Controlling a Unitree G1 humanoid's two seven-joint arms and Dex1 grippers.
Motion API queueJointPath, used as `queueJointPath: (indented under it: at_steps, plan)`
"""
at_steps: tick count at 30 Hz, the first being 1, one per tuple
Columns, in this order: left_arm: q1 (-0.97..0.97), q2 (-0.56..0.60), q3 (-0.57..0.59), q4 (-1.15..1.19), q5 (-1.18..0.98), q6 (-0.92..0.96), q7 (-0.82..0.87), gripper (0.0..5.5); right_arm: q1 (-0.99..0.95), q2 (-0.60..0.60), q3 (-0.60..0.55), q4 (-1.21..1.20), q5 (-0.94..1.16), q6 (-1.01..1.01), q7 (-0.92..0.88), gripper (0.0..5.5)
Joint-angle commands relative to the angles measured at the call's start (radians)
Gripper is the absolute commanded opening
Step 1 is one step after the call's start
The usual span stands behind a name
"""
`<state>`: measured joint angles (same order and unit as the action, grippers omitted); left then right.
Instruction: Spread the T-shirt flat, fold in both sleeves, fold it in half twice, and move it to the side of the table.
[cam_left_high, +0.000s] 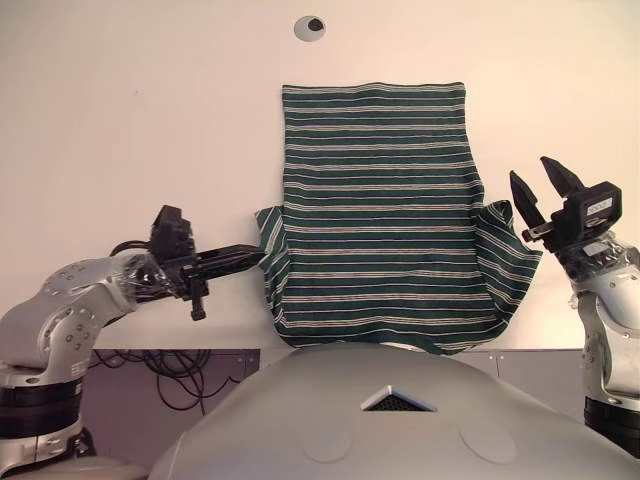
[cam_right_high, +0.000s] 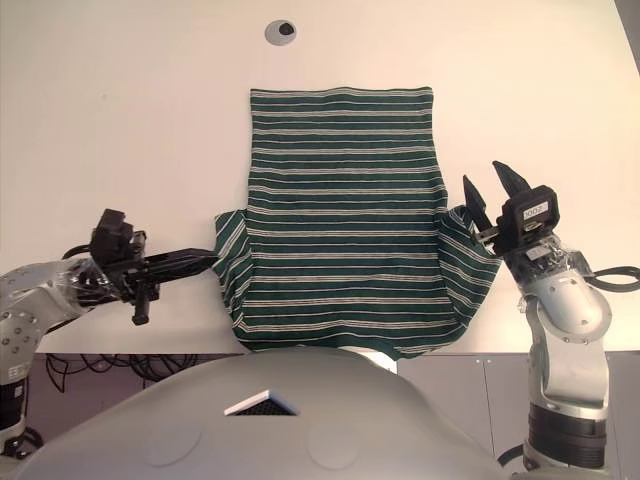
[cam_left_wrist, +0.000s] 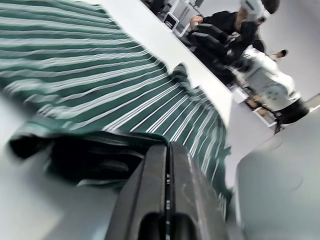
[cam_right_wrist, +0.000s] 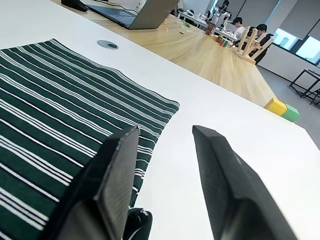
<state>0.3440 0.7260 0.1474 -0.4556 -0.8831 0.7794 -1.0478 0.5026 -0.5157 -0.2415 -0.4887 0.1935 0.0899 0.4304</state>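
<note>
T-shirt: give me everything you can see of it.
Dark green soft cloth with thin white stripes: the T-shirt lies mostly flat on the white table, straight hem at the far end. Both sleeves bunch out sideways, not folded in. The left tool, shut, has its tip at the left sleeve; the open right tool stands beside the right sleeve.

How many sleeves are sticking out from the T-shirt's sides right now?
2. The left sleeve juts out at the tip of the left gripper; the right sleeve bulges out beside the open right gripper. Neither is folded in over the T-shirt.
</note>
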Motion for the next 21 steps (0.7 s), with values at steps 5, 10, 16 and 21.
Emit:
queueJointPath:
  at_steps: [5, 10, 16, 21]
  plan:
    - [-0.145, -0.143, -0.197, 0.026, 0.029, 0.048, 0.137, 0.03, 0.026, 0.017, -0.061, 0.024, 0.02, 0.007, 0.001, 1.96]
    - [-0.206, -0.22, -0.319, 0.111, 0.114, 0.04, 0.197, 0.03, 0.12, -0.019, -0.245, 0.072, 0.256, 0.188, 0.093, 1.96]
    - [-0.178, -0.234, -0.331, 0.156, 0.173, -0.01, 0.21, 0.91, 0.233, -0.062, -0.38, 0.123, 0.598, 0.57, 0.213, 1.96]
    - [-0.164, -0.242, -0.32, 0.143, 0.17, -0.01, 0.229, 1.7, 0.225, -0.063, -0.353, 0.172, 0.615, 0.683, 0.216, 1.96]
